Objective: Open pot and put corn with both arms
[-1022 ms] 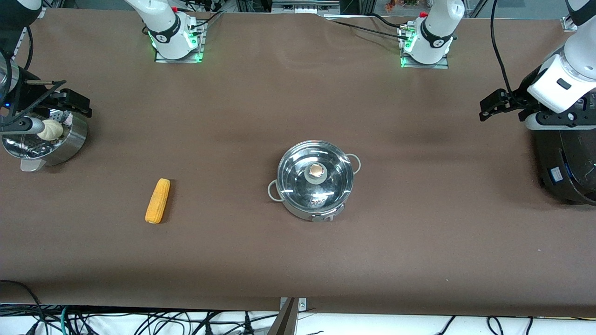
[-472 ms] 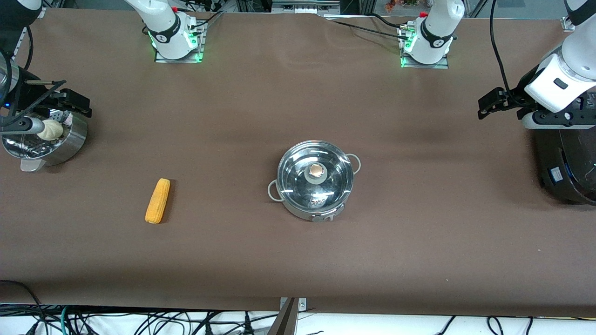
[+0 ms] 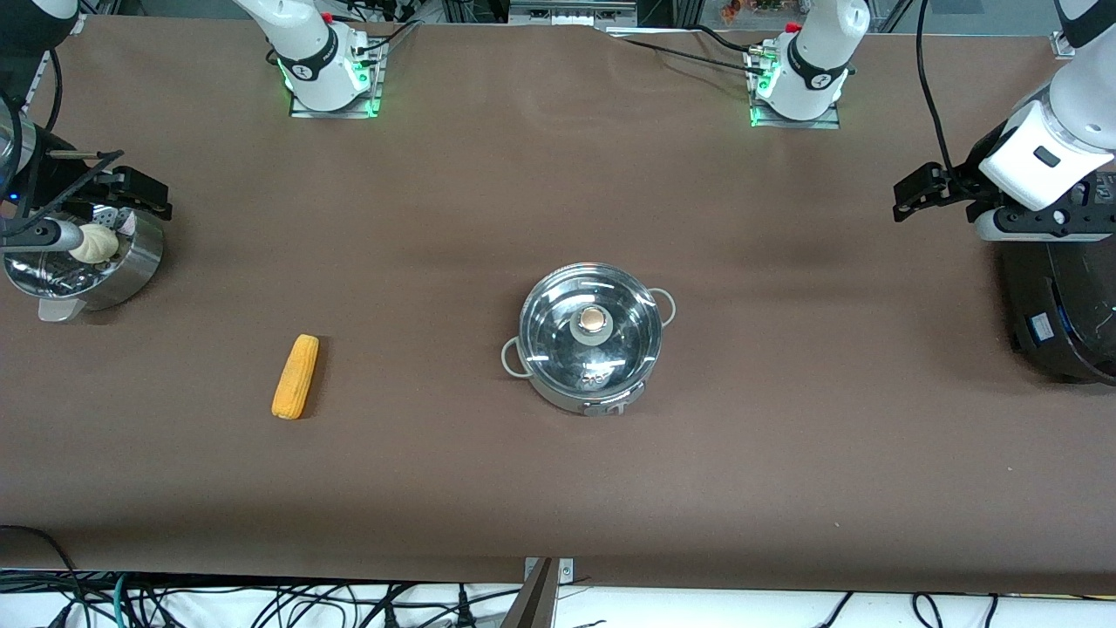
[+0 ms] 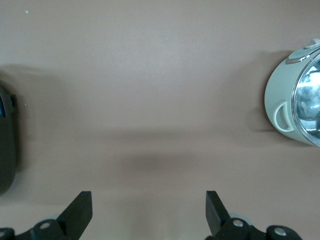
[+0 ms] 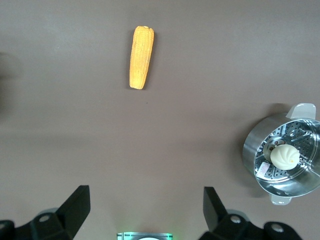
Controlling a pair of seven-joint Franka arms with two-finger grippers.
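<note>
The steel pot stands at the table's middle with its glass lid and knob on it. Its wall also shows in the left wrist view. The corn lies on the table toward the right arm's end, and shows in the right wrist view. My left gripper is open and empty, in the air beside the black cooker, well away from the pot. My right gripper is open and empty, up over the steamer basket's edge.
A steel steamer basket with a white bun stands at the right arm's end; it shows in the right wrist view. A large black cooker stands at the left arm's end. Brown cloth covers the table.
My left arm's hand has shifted a little toward the table's middle and upward in the front view. The right arm, pot and corn have not moved.
</note>
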